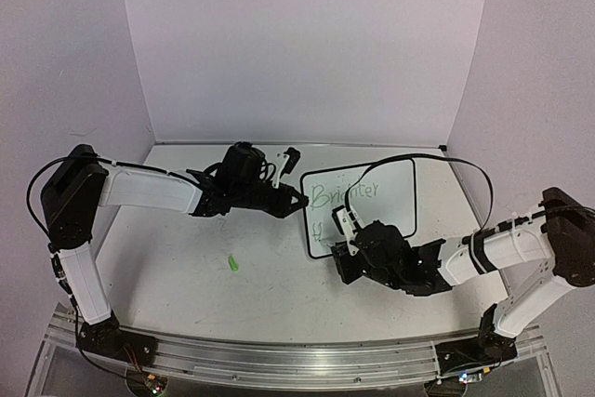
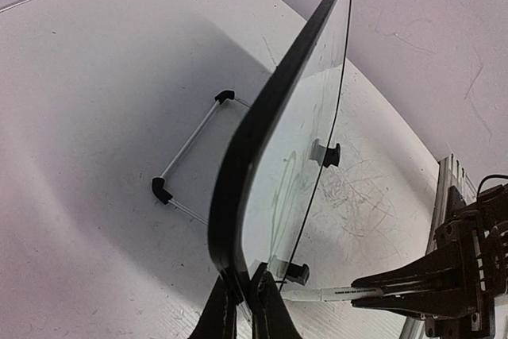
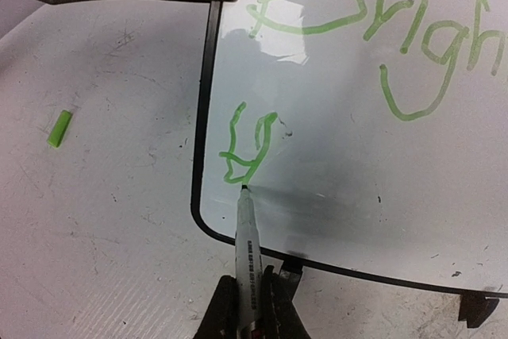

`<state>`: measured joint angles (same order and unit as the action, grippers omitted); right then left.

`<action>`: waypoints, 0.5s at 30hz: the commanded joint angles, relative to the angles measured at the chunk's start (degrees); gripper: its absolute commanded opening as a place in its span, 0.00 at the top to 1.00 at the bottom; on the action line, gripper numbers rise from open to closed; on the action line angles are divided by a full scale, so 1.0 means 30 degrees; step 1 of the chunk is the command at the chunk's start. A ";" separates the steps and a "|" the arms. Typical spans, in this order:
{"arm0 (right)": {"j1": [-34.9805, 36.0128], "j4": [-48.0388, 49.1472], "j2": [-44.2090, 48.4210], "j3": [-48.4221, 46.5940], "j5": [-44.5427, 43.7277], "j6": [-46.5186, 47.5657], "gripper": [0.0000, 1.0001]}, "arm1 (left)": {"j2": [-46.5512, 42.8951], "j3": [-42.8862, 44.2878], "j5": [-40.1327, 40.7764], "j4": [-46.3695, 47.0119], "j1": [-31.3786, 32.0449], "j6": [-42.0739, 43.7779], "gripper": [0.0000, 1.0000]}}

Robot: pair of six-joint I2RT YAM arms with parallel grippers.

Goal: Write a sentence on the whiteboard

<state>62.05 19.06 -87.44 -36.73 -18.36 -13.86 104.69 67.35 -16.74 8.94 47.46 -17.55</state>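
Pale lavender-white walls (image 1: 307,44) close in three sides of a scuffed white bench (image 1: 186,295). Toward the back right of the bench stands the whiteboard (image 1: 390,194), a small white board with a thin black frame and rounded corners. It is tilted back on a wire stand (image 2: 190,147) with little black feet.

The sentence (image 3: 381,21) is in thin light-green printed letters. Its top line shows "Brigh" in the right wrist view and reads roughly "Brighter" from above. Below it, near the board's lower left corner, the second line so far is a single looping stroke.

The left end effector (image 2: 242,295) reaches in from the left. Its two fingers are pinched tight on the black frame of the board's left edge, level with the top line of writing.

The right end effector (image 3: 248,307) comes in from the right, low in front of the board. Its fingers are closed on a slim white marker (image 3: 247,232), which points up and away from the wrist. The marker's dark tip meets the board surface at the bottom end of the second line's green stroke.

A small bright-green piece (image 1: 231,265) lies flat on the bench to the left of the board, well apart from it and from both arms.
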 commanded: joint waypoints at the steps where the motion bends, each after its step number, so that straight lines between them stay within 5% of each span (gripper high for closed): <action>1: -0.0032 0.0135 -0.0055 -0.0089 -0.0576 -0.0067 1.00 | 0.0039 0.0710 0.2068 -0.0674 -0.0440 0.0899 1.00; 15: -0.0074 0.1231 0.0399 -0.0383 -0.1210 0.0752 1.00 | -0.0005 0.0723 0.2007 -0.0683 -0.0440 0.0906 1.00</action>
<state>62.06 20.28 -87.42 -36.73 -18.83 -12.27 104.71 67.40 -16.75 8.95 47.46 -17.52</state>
